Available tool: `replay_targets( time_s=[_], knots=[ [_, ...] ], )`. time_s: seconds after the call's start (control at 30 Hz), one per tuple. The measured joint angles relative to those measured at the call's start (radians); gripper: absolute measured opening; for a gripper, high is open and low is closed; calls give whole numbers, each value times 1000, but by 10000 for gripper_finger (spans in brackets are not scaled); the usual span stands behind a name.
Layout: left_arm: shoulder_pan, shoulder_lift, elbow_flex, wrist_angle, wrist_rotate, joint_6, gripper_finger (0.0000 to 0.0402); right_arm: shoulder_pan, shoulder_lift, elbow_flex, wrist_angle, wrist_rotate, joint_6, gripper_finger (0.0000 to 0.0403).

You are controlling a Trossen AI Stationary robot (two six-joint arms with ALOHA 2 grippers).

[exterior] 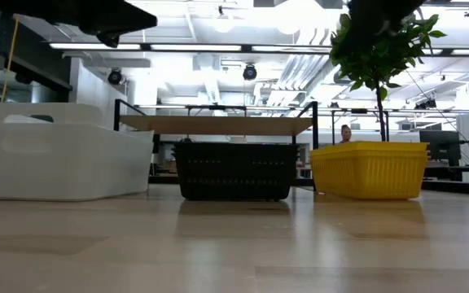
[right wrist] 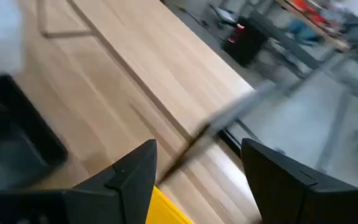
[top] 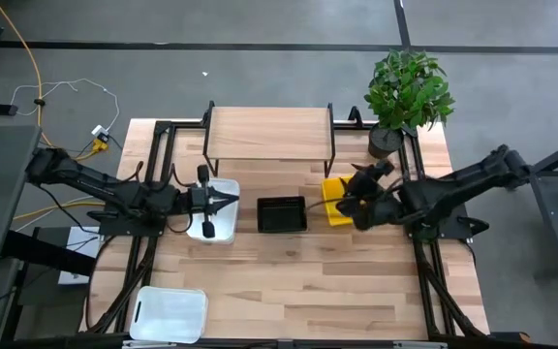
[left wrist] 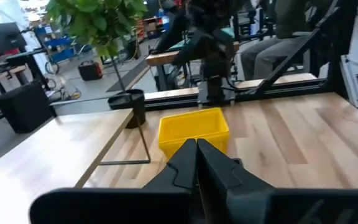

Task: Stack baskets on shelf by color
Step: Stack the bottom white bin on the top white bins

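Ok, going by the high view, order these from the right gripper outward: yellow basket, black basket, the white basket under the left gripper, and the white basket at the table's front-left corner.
From the right gripper:
1. Yellow basket, directly at the gripper, right of centre.
2. Black basket, mid-table, beside the yellow one.
3. White basket under the left gripper, left of centre.
4. White basket at the front-left corner, farthest.

Bright, even overhead light; one wrist picture smeared.
Ceiling strip lights [exterior: 177, 46] glare white above the shelf [exterior: 216, 124]. The right wrist view beyond the yellow basket [right wrist: 166, 208] is streaked with motion blur.
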Motion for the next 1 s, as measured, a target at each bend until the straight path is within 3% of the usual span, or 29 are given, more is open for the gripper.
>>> replay_targets(
  time_s=[0.1,0.2,0.27,0.5,0.67,0.8,1.0],
  knots=[
    [-43,0,0,-6,-21,-7,0,-70,-63,-109,313,-140,-256,220],
    [-87,0,0,-21,-24,-22,0,-166,-117,-237,608,-423,-450,220],
    [-114,0,0,-28,-44,-16,0,-229,-155,-302,749,-529,-499,220],
    [-162,0,0,-29,-186,18,0,-355,-314,-489,1068,-750,-559,220],
    [-163,1,0,-29,-195,12,0,-332,-399,-651,1325,-846,-544,220],
    [-163,1,0,-28,-196,11,0,-286,-412,-754,1514,-853,-543,220],
    [-163,1,0,-29,-195,-7,0,-219,-412,-806,1572,-847,-544,220]
  ],
)
